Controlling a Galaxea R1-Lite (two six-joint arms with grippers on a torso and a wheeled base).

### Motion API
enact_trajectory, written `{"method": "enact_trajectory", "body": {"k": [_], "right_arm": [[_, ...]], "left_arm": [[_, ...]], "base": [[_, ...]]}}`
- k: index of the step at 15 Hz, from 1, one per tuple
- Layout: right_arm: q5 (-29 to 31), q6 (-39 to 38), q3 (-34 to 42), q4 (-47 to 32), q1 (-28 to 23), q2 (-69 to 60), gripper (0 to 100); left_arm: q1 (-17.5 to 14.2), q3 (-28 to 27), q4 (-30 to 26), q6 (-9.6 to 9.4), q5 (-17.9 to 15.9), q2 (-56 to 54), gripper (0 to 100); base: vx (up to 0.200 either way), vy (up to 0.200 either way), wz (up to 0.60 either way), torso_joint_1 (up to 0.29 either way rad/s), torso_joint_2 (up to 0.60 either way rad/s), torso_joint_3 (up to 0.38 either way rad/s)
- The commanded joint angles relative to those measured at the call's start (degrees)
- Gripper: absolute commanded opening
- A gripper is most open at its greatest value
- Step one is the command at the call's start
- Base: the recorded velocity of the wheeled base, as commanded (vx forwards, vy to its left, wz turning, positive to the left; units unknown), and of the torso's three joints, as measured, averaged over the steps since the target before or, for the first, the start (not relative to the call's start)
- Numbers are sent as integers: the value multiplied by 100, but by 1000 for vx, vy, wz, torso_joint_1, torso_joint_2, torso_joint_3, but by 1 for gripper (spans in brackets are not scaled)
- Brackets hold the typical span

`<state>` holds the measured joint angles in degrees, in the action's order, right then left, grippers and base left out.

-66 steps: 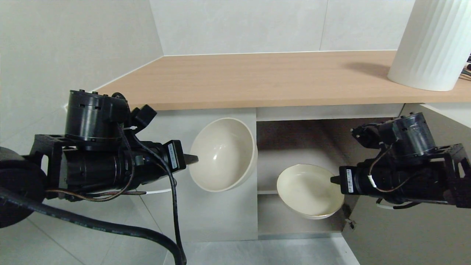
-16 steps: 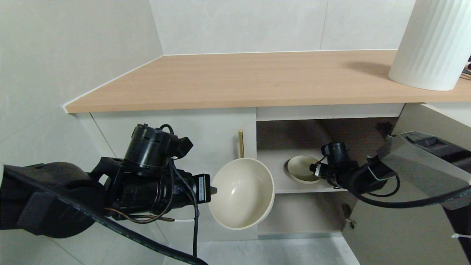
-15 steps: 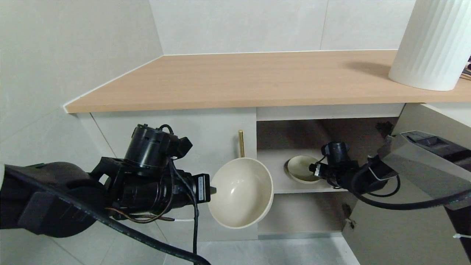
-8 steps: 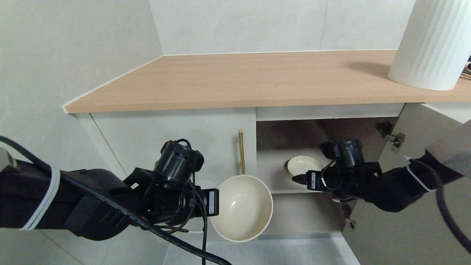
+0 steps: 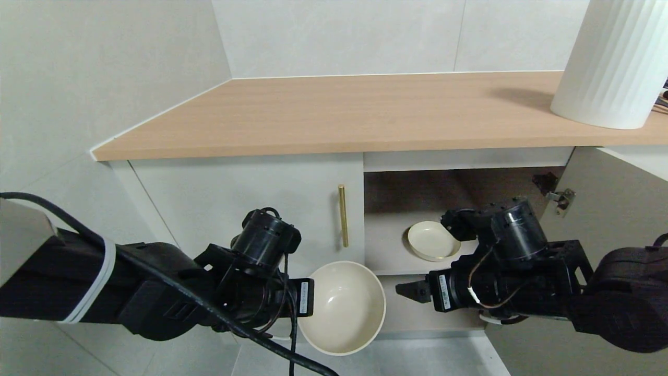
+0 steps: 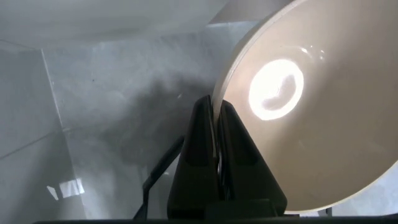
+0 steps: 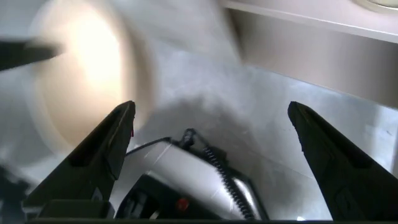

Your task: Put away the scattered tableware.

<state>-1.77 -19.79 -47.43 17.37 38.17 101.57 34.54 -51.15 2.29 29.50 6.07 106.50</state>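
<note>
My left gripper is shut on the rim of a cream bowl, which it holds tilted low in front of the cabinet, beside the open right bay. In the left wrist view the fingers pinch the rim of the bowl. A small cream plate lies on the cabinet shelf, with nothing touching it. My right gripper hangs open and empty in front of the shelf, below the plate and right of the bowl. The right wrist view has its fingers spread wide, with the bowl blurred beyond them.
The left cabinet door is closed and has a gold handle. The right door stands swung open. A wooden countertop runs above, with a white ribbed vase at its right end. Grey floor tiles lie below.
My right gripper set the small plate on the shelf, let go and drew back out of the cabinet. My left arm lowered the bowl and carried it right.
</note>
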Motion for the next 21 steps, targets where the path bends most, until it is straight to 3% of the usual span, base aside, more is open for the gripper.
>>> {"method": "enact_trajectory", "body": {"k": [1,7,13,14,21], "right_arm": [[1,10,68,3,173,-76,100],[300,1,6,100,340,425,100],[502,1,6,328,340,574,100],[502,1,6,328,340,601,0],[502,1,15,328,340,627,0]], "left_arm": [[36,-44,8,3,35,55,0],[282,-35,-1,12,43,3,0],[334,-26,-1,12,43,47,0],[334,-18,-1,12,43,38,0],[343,-35,8,21,43,11,0]], "base": [[0,0,0,0,0,0],[0,0,0,0,0,0],[0,0,0,0,0,0],[0,0,0,0,0,0],[0,0,0,0,0,0]]}}
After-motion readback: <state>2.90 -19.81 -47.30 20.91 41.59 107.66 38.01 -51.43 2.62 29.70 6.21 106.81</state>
